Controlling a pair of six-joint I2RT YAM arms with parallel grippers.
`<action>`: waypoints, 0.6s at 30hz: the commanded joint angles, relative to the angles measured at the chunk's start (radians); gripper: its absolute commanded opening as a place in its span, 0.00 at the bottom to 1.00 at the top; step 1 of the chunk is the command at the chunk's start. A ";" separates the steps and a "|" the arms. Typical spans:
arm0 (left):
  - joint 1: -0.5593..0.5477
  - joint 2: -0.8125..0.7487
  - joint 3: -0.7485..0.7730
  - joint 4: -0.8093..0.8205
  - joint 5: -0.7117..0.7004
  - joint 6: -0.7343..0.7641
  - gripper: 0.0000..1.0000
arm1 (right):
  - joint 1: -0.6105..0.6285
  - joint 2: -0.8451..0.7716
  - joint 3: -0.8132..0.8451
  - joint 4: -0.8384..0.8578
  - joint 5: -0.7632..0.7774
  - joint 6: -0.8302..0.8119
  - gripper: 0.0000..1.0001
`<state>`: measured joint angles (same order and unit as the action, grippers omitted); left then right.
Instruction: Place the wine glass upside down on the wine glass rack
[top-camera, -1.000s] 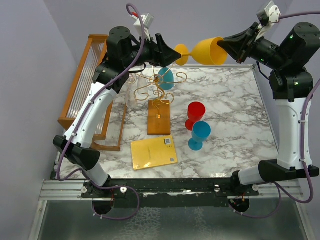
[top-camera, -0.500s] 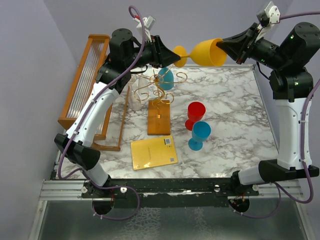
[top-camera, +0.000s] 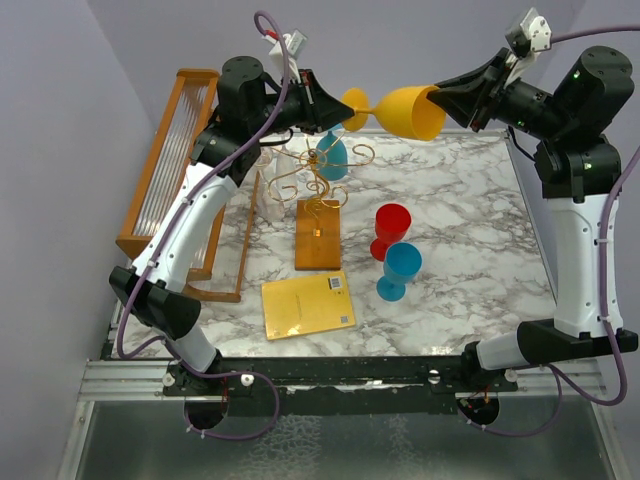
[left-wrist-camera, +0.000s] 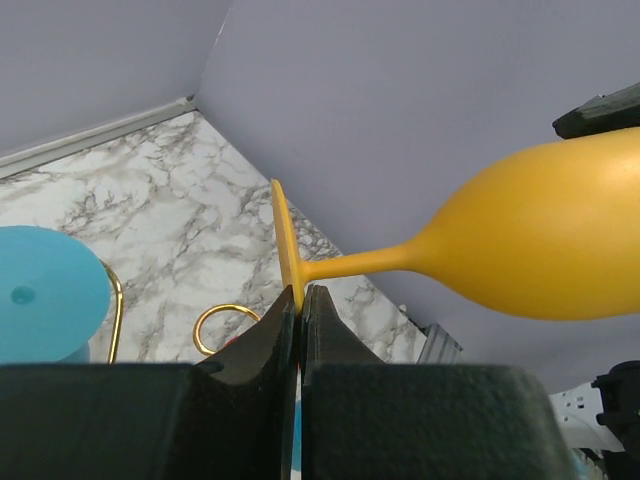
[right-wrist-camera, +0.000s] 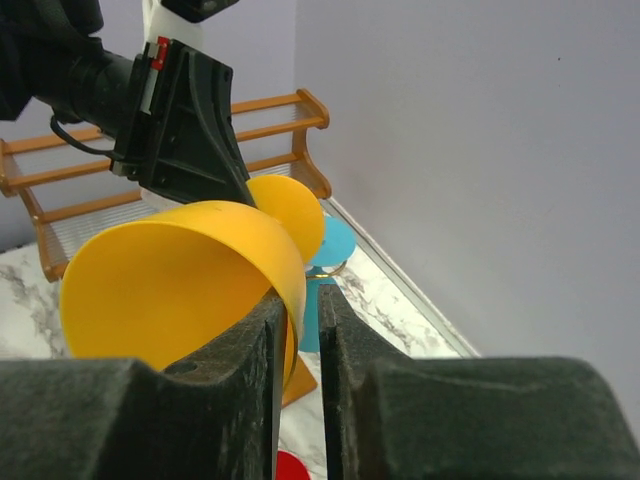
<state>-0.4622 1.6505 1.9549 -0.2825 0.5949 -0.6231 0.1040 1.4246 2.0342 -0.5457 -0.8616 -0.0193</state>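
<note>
the yellow wine glass (top-camera: 408, 110) lies on its side in the air at the upper middle of the overhead view, foot to the left and mouth to the right. it sits higher in the frame than the gold wire rack (top-camera: 318, 178), which stands on the marble worktop (top-camera: 470, 230). the left hand (top-camera: 337, 108) is pressed together on the foot's edge. the right hand (top-camera: 442, 100) straddles the bowl's rim, fingers narrowly apart; whether it pinches cannot be told.
</note>
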 joint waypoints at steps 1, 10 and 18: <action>0.013 -0.030 0.029 -0.036 -0.042 0.081 0.00 | 0.000 -0.019 -0.006 0.009 0.008 -0.045 0.24; 0.042 -0.091 0.086 -0.151 -0.149 0.377 0.00 | -0.001 -0.041 0.045 -0.081 0.164 -0.179 0.72; 0.042 -0.143 0.203 -0.318 -0.217 0.685 0.00 | -0.001 -0.064 0.054 -0.127 0.330 -0.273 0.90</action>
<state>-0.4202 1.5700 2.0777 -0.5190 0.4187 -0.1459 0.1036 1.3937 2.0659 -0.6357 -0.6586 -0.2199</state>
